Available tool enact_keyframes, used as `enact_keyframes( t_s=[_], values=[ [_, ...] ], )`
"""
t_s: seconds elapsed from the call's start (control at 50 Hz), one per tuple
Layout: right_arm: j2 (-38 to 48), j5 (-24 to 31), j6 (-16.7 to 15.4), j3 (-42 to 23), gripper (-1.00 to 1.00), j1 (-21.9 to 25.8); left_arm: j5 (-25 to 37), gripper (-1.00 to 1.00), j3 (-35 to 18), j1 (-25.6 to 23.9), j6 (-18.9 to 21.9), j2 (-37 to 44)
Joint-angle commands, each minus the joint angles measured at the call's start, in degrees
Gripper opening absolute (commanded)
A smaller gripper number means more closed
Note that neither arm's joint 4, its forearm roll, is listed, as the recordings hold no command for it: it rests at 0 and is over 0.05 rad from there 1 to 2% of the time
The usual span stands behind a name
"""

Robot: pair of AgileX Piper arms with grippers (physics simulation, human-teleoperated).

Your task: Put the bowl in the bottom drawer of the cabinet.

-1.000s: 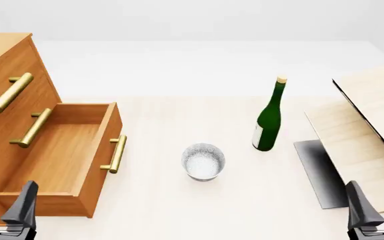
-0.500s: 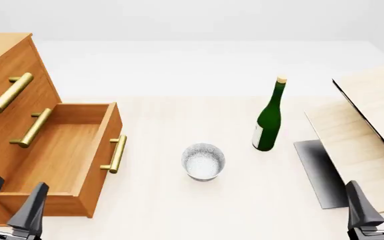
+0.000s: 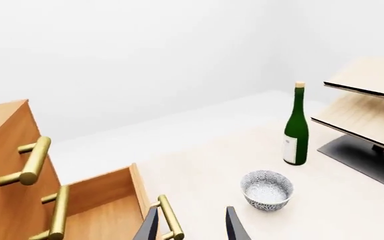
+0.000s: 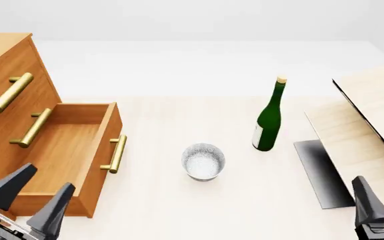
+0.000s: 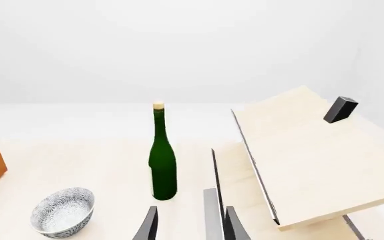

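Left arm turning toward the drawer, which already stands open.

The left gripper point(image 4: 30, 198), fingers spread and empty, has swung from straight ahead toward one o'clock across the last second. The bottom drawer point(image 4: 62, 150) of the cabinet point(image 4: 5, 65) is pulled out at nine o'clock of the bowl point(image 4: 203, 161), which sits untouched mid-table. The green bottle point(image 4: 269, 117) stands at two o'clock, clear of the route. The right gripper point(image 4: 381, 206) is idle, spread.

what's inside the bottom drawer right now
The bottom drawer stands pulled out, and the floor that shows is bare wood. The bowl still sits on the table. The left gripper covers the drawer's near corner.
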Motion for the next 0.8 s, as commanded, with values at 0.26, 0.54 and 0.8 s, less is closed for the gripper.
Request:
enact_keyframes(
  t_s=[0.26,0.54,0.8],
  values=[
    [-0.5,24.4,0.0,-24.0,1.0,0.0,-9.5,1.0,-11.2,-8.4,-1.3,22.6],
    [-0.5,24.4,0.0,-24.0,1.0,0.0,-7.0,1.0,-22.3,-10.4,0.9,35.6],
    [-0.5,24.4,0.0,-24.0,1.0,0.0,-4.3,1.0,-30.7,-10.6,-0.6,45.5]
  ],
)
